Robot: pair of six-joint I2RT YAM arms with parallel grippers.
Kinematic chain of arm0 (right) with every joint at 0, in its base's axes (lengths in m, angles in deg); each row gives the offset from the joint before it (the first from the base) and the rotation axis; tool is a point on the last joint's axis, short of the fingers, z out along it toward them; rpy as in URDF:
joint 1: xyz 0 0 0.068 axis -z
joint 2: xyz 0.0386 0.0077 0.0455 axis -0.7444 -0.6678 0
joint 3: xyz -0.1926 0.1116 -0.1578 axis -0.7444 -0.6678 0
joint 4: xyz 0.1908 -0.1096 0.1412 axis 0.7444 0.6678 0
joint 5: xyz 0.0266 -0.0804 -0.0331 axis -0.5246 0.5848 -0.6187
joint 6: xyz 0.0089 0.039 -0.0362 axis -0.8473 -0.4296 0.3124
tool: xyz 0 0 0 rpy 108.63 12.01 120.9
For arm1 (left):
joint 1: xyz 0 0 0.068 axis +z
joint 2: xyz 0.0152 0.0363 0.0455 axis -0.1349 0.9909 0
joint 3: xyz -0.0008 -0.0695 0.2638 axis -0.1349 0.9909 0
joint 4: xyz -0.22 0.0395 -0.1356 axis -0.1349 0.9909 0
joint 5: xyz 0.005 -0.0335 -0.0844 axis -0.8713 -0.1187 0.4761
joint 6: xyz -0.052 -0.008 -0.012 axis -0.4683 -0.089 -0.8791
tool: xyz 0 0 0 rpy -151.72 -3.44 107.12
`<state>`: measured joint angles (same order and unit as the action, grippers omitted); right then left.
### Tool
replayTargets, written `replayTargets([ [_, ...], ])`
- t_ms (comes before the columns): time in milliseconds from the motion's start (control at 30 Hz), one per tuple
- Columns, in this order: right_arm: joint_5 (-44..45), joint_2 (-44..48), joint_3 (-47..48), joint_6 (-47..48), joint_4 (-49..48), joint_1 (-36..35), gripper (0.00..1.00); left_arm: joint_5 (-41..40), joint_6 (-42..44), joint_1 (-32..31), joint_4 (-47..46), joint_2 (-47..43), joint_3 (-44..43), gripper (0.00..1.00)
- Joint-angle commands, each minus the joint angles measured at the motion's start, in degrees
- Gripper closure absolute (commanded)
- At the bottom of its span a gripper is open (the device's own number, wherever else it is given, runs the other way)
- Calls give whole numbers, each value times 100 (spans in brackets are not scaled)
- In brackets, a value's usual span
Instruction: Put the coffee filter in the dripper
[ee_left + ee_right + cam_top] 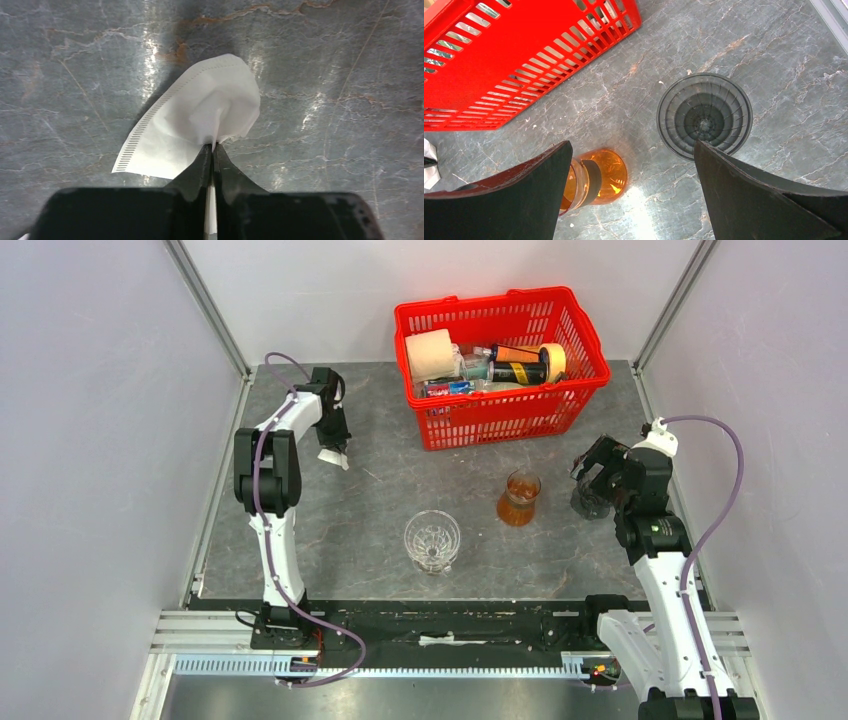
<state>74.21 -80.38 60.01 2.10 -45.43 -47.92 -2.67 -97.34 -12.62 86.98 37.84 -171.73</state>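
My left jaws were clamped together on the crumpled white paper coffee filter [200,115] near the far-left edge of the grey stone tabletop [380,495]. Open stone lay between it and the clear cut-glass cone-shaped dripper [432,538], which stood upright near the front edge. My right jaws stood wide apart over the dark smoky-grey ribbed cup [704,115]; the filter's near end was hidden behind my left jaws, and the labels in the red plastic basket [500,415] were too small to read.
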Motion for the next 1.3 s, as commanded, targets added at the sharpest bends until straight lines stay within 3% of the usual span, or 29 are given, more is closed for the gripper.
replayTargets([
  [0, 82, 6, 0, 58, -176, 10, 1, 440, 113, -6, 100, 118, -133, 98],
  [233, 31, 104, 0, 56, -167, 16, 1, 718, 56, -6, 87, -464, 5, 98],
  [400, -324, 276, 13, 94, -205, 13, 1, 1396, -82, -57, -467, -1629, 683, 98],
  [567, -1494, 702, -284, 198, -821, 16, 1, 2392, -294, -152, -1403, -3095, 1739, 98],
  [667, -3118, 802, -466, 306, -1304, 17, 1, 3374, -293, -311, -1813, -3758, 2223, 98],
  [800, -4463, 564, -255, -452, -1717, 15, 1, 3710, 111, -1286, -2177, -4585, 2759, 98],
  [933, -5269, 347, -171, -1324, -2512, -199, 1, 3092, 319, -2484, -2350, -5116, 3016, 98],
  [1000, -5208, 342, -192, -1403, -2753, -440, 1, 2998, 101, -2860, -2594, -5187, 3059, 98],
  [1100, -4628, 241, 93, -1046, -2047, -962, 1, 2786, -39, -3298, -2704, -5189, 2943, 98],
  [1200, -4192, 137, 181, -956, -2183, -1600, 1, 2511, -16, -3672, -2749, -5154, 2779, 98],
  [1267, -4084, 34, 184, -980, -2586, -2010, 8, 2400, -89, -3798, -2765, -5062, 2659, 98],
])
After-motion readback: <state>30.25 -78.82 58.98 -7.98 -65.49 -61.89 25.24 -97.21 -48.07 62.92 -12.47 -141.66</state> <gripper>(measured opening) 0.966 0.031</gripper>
